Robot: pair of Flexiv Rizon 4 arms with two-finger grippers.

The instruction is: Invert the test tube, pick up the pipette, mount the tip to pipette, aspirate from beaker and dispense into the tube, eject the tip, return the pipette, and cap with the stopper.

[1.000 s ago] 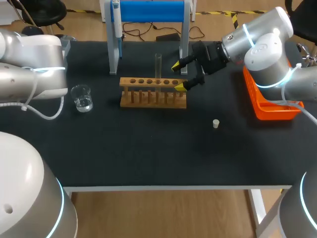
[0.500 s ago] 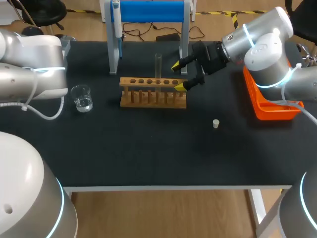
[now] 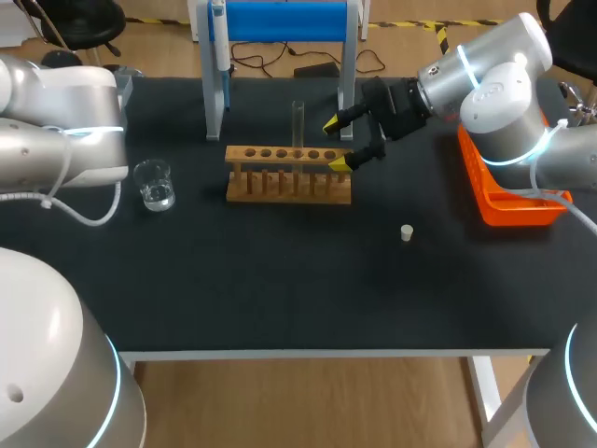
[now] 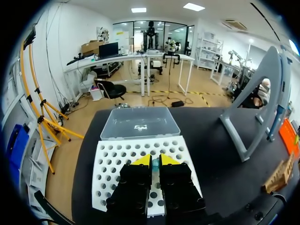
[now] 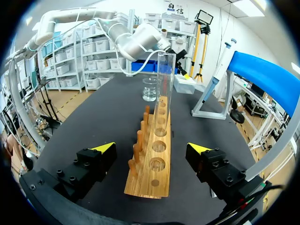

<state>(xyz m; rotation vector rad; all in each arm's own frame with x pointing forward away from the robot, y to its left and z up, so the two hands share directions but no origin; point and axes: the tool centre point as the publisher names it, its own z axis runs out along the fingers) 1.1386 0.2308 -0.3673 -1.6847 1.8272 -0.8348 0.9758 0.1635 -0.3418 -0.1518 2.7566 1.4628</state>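
tube: test tube [image 3: 298, 123] upright in the wooden rack [image 3: 289, 177], so the flip looks done imo
right gripper [image 3: 333, 145]: wide open, empty, at the rack's end
left gripper [image 4: 152, 160]: fingers pinched together over the tip box [image 4: 112, 164], apparently empty
left to do: pipette [image 3: 217, 33] on its stand, stopper [image 3: 407, 232] loose on the table

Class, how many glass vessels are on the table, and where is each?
2. The test tube stands upright in the wooden rack; the beaker stands on the table to the rack's left. None seems hidden.
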